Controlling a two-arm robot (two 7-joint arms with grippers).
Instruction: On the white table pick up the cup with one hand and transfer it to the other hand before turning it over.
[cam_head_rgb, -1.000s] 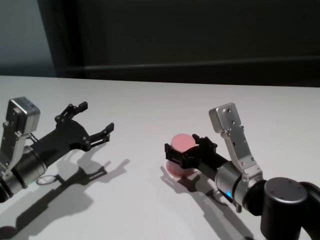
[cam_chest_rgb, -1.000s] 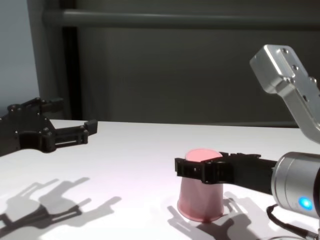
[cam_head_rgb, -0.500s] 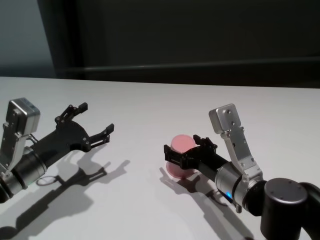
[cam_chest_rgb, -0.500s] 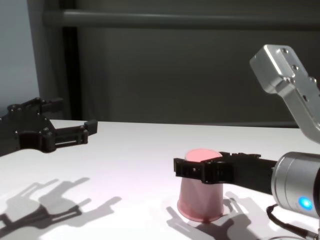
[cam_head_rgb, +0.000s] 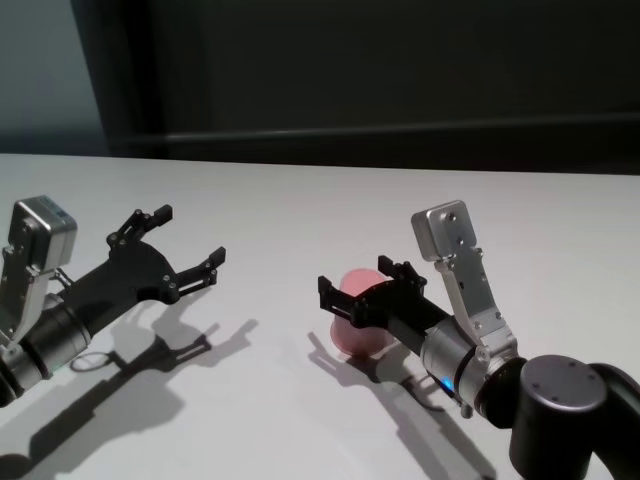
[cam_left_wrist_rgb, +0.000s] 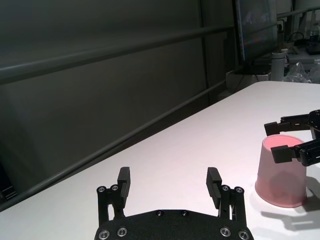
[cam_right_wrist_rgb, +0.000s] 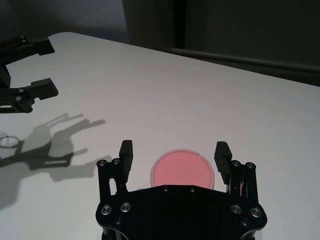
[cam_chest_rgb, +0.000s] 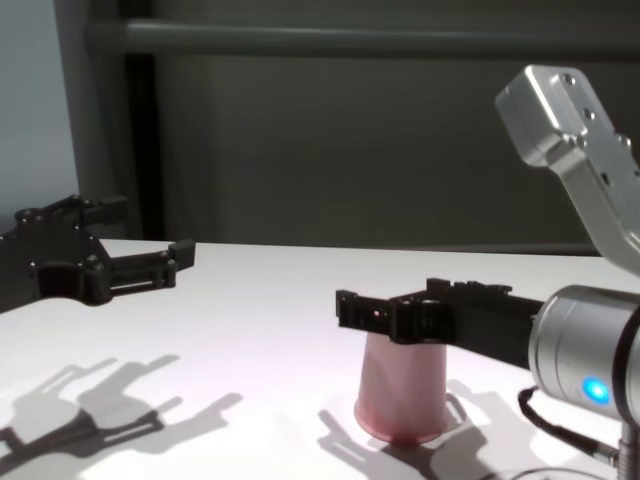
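The pink cup (cam_head_rgb: 356, 336) stands upside down on the white table (cam_head_rgb: 300, 210), flat base up and rim on the surface. My right gripper (cam_head_rgb: 355, 278) is open and level with the cup's top, one finger on each side. In the right wrist view there is a gap between each finger and the cup (cam_right_wrist_rgb: 182, 173). From the chest the fingers (cam_chest_rgb: 372, 312) hide the cup's base, and its lower body (cam_chest_rgb: 400, 392) shows below them. My left gripper (cam_head_rgb: 188, 236) is open and empty above the table's left part, well apart from the cup (cam_left_wrist_rgb: 281, 170).
The thin ring-shaped shadow of a cable loop lies on the table beside my left forearm. A dark wall with a horizontal rail (cam_head_rgb: 400, 130) runs behind the table's far edge. White tabletop lies between the two grippers.
My right gripper's jaws have spread wide off the cup and risen to its top. The cup stays on the table. The left arm has barely moved.
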